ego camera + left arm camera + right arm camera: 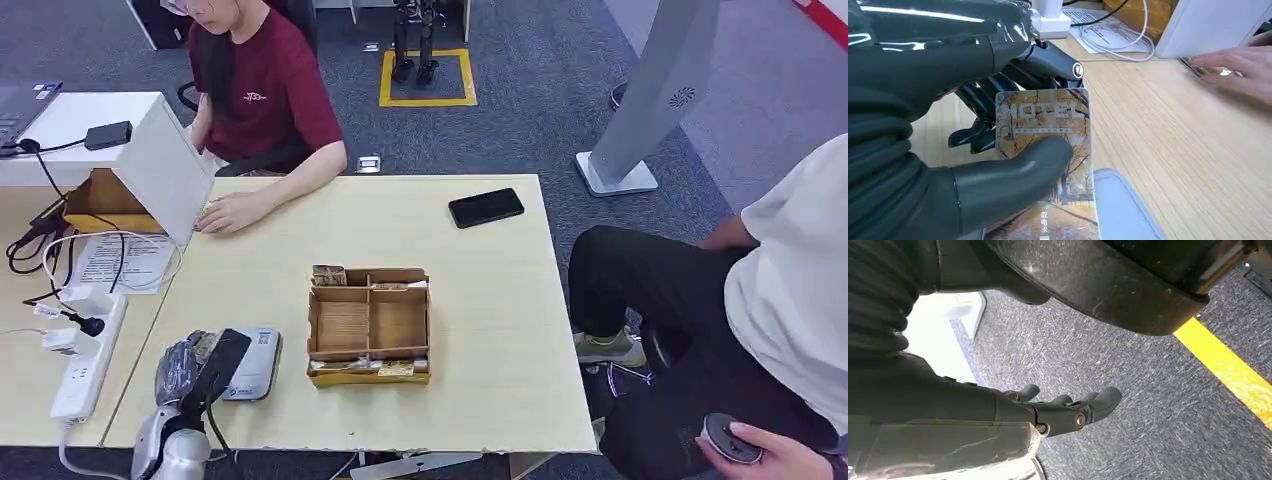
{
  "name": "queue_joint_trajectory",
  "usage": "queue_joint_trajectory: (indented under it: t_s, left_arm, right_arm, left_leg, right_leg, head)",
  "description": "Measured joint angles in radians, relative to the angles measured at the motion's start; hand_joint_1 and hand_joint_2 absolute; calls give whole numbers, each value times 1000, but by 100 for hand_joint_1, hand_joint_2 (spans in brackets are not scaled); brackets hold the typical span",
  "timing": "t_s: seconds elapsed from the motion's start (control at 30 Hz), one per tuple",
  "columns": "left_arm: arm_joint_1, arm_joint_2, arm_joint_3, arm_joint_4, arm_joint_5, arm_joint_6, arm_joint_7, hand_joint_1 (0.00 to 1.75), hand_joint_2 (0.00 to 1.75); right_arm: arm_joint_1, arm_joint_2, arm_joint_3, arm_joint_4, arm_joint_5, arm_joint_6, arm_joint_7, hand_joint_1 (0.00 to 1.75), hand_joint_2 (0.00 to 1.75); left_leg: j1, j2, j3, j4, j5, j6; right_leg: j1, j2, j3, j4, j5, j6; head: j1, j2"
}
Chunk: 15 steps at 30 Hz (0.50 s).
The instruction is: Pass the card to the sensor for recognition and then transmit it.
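Note:
My left hand [196, 366] grips a hotel key card [1048, 150] with an autumn-tree picture, thumb pressed across its face and fingers behind it. The card hovers over the grey card sensor [255, 362], a flat pad at the table's near left; its pale corner [1120, 210] shows just beyond the card in the left wrist view. My right hand [1063, 407] hangs beside my body above the grey carpet, fingers loosely curled and holding nothing.
A cardboard divided box [369, 324] with cards along its edges stands mid-table. A black phone [486, 207] lies at the far right. A person in a maroon shirt rests a hand [232, 212] by a white box [165, 165]. Another person sits right. Power strip [85, 355] lies left.

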Motion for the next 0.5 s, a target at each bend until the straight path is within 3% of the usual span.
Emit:
queue_joint_trajectory:
  t_s: [0.1, 0.17, 0.27, 0.33, 0.5]
  left_arm:
    - [0, -8, 8, 0, 175, -116, -62, 175, 175]
    - [0, -16, 15, -6, 304, -208, -81, 175, 175]
    - [2, -25, 21, -36, 487, -296, -90, 175, 175]
    - [2, -27, 21, -63, 570, -323, -75, 175, 175]
    - [2, -26, 21, -107, 618, -341, -67, 175, 175]
  right_arm:
    - [0, 0, 0, 0, 0, 0, -4, 0, 175]
    - [0, 0, 0, 0, 0, 1, -6, 0, 175]
    - [-1, 0, 1, 0, 0, 6, -8, 0, 175]
    - [-1, 0, 2, -1, 0, 9, -8, 0, 175]
    - [-2, 0, 2, -3, 0, 11, -9, 0, 175]
  left_leg:
    - [0, 0, 0, 0, 1, -1]
    - [0, -1, 0, 0, 1, -1]
    - [0, -1, -1, 0, 1, -1]
    - [0, -1, -1, 0, 1, -1]
    - [0, -1, -2, 0, 1, -1]
  right_leg:
    - [0, -1, 0, 0, 0, 0]
    - [0, -2, 0, 0, 0, 0]
    - [0, -2, -1, 0, 0, 0]
    - [0, -2, -1, 0, 0, 0]
    - [0, -2, -2, 0, 0, -1]
  head:
    - [0, 0]
    - [0, 0]
    - [0, 0]
    - [0, 0]
    - [0, 0]
